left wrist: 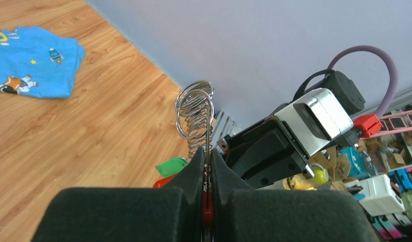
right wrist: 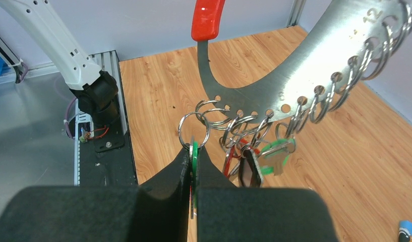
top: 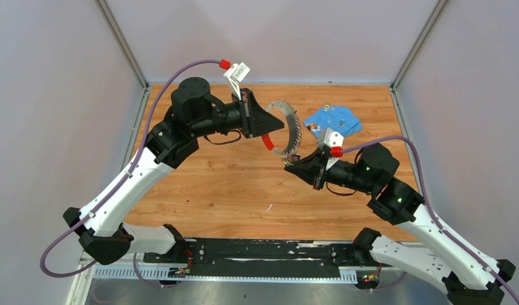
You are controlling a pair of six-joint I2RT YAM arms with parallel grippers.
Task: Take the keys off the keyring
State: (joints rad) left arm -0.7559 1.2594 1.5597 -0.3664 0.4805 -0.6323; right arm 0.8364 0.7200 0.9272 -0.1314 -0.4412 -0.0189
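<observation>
Holds the keyring (right wrist: pixel 294 70) in the air over the table (top: pixel 212 190), between the two arms. Left gripper (left wrist: pixel 209 164) clenched on the rim at the red sleeve (right wrist: pixel 206 17), with the flat, hole-punched band curving off to the right and back toward the near side. Right gripper (right wrist: pixel 193 154) pinched shut on a green-headed key (right wrist: pixel 194 151), jaws flat against the plastic head.

Seen from the right wrist: key dead ahead in the jaws, long axis in line with the fingers, hung from a small split ring (right wrist: pixel 193 128) just beyond the fingertips. Split ring linked into the last hole at the near, lower end of the band, with the band rising up and away to the far left, toward the sleeve. Other keys (right wrist: pixel 246 169) bunched just to the right of the held one, apart from the jaws as far as can be told.

Probably turns on that line: key, split ring and end hole almost straight, so any pull has to run back along the right fingers, near and right, against the left grip. Likely needs a twist as well, since a split ring rarely gives to a straight tug. Blue T-shirt (top: pixel 336 119) flat on the far right, well apart.
</observation>
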